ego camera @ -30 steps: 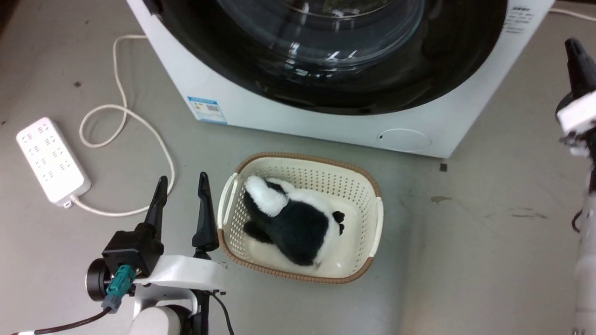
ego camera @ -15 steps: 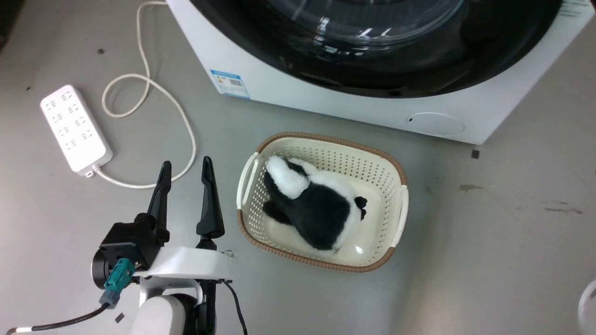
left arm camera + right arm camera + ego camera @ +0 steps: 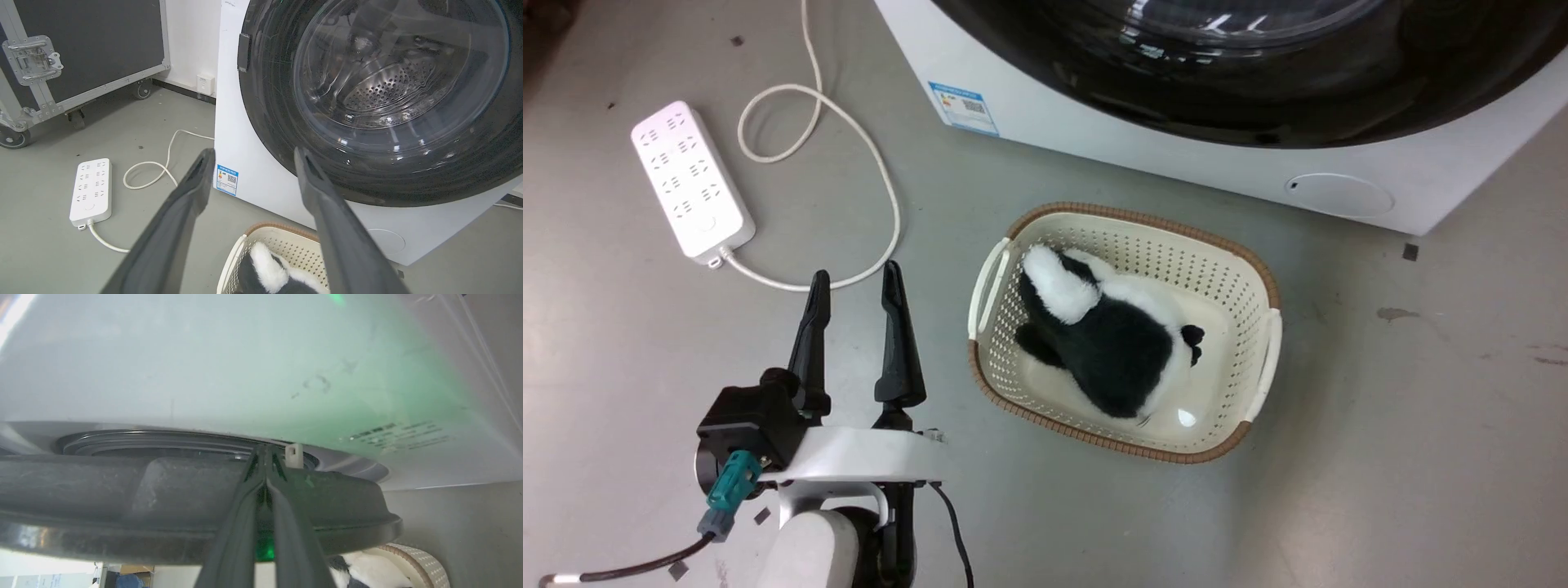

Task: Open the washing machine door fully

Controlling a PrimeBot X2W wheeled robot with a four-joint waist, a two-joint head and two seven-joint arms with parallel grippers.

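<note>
**A:** Take me across from the left. What's on the floor?

**B:** In the head view a white power strip [image 3: 690,180] lies at ten o'clock, its cord [image 3: 876,151] looping up toward twelve. At seven o'clock the left tool [image 3: 856,273] hangs over bare floor. Its fingers are spread with nothing between them, well apart from everything else.

**A:** And the middle?

**B:** A cream basket [image 3: 1270,351] with a black-and-white stuffed toy [image 3: 1119,359] in it sits just in front of the washing machine [image 3: 1094,135]. The washing machine door [image 3: 1258,106] runs along the top from twelve to two o'clock.

**A:** Is it open at all?

**B:** From the left wrist it looks nearly flush, with the hinge at nine o'clock. From the right wrist the door [image 3: 122,486] is seen edge-on and stands a little off the white front, with a grey ring showing in the gap. I'd call it cracked open on the latch side, no more.

**A:** What about the right tool?

**B:** The right tool [image 3: 265,453] has its fingers pressed together, holding nothing. The tips are tucked at the door's edge, just beside the small white latch [image 3: 294,454]. I cannot tell whether they touch the rim.

**A:** So which step is this?

**B:** The very start of the swing, I judge, with nearly all of the opening left to do. The next move calls for drawing the edge outward on an arc about the hinge. The tips must stay hooked behind the rim, and the left tool should stay clear of the door's path.
</note>
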